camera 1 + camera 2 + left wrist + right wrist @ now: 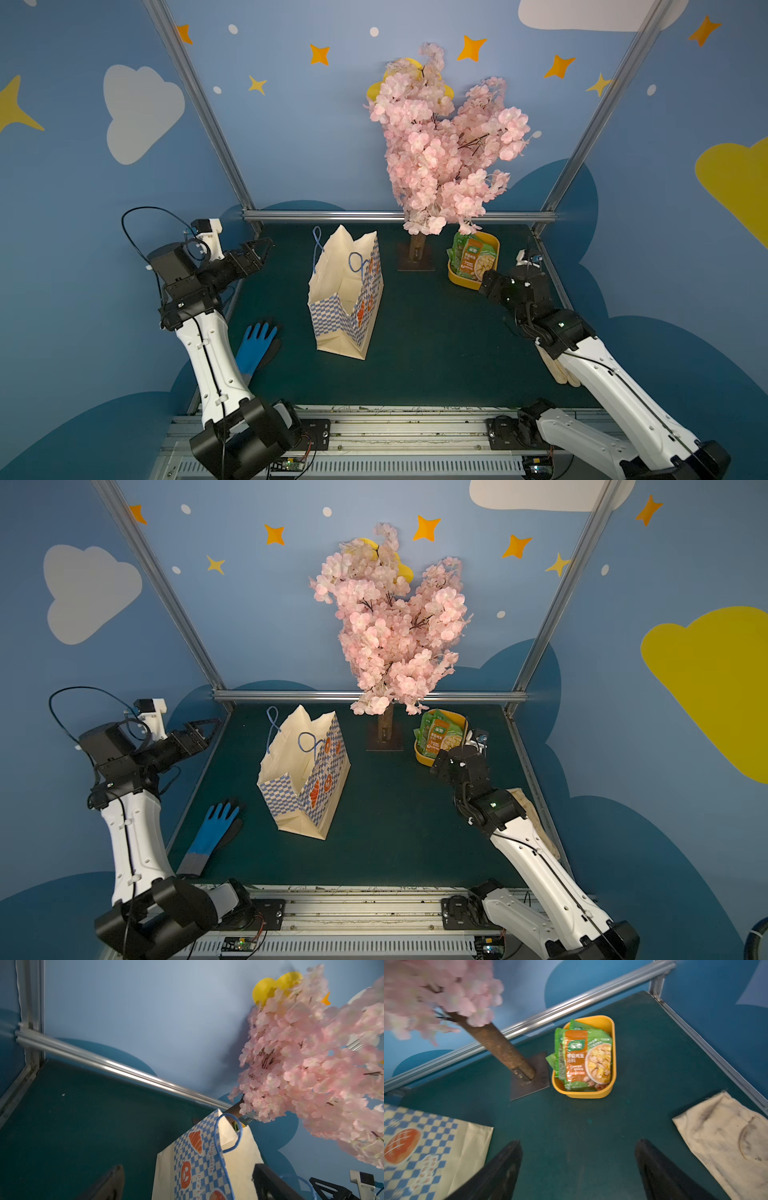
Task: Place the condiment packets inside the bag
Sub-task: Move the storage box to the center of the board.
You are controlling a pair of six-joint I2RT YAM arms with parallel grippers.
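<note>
My left arm (208,353) rises from its base at the near left edge. The white forearm leans up and away, the elbow is bent, and the black wrist turns toward the right. My left gripper (266,246) sits raised at the far left. Its jaws are spread wide with nothing clamped between them. In the left wrist view its two dark fingers (110,1184) stand well apart. My right arm (615,386) stretches from the near right base toward the far right, with the wrist tipping downward. My right gripper (579,1167) also gapes, empty. Its black fingers (660,1167) angle outward and touch nothing.
</note>
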